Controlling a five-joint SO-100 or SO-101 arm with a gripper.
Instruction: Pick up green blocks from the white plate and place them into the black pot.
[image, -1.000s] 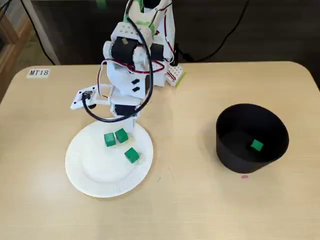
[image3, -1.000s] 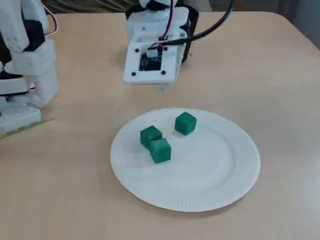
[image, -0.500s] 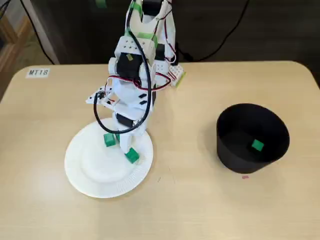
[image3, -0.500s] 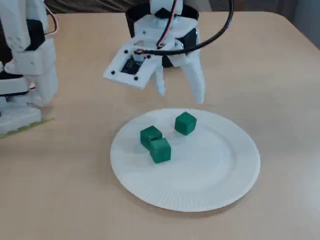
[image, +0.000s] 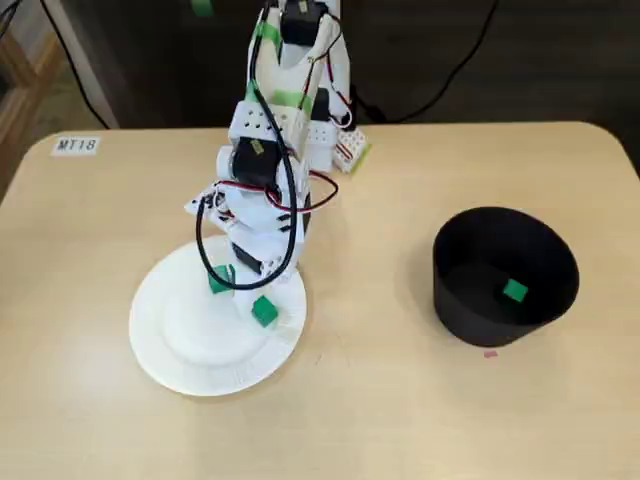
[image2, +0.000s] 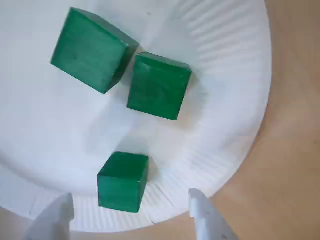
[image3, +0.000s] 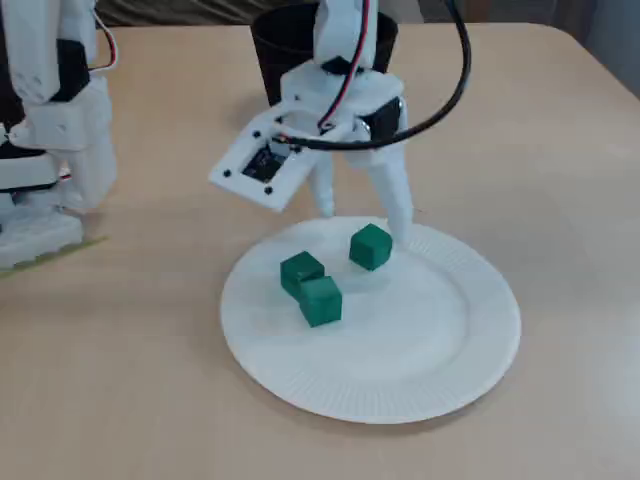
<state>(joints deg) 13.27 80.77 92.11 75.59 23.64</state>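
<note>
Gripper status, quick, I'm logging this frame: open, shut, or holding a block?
Gripper: open, holding nothing, spread wide close to one green block on the white plate.

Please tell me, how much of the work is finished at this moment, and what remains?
Done: one green block lies in the black pot. In hand: nothing is gripped yet; the open gripper hangs over the lone block near the rim of the white plate, with a finger on each side in the wrist view. Left: that block and the two touching blocks, so three remain on the plate.
</note>
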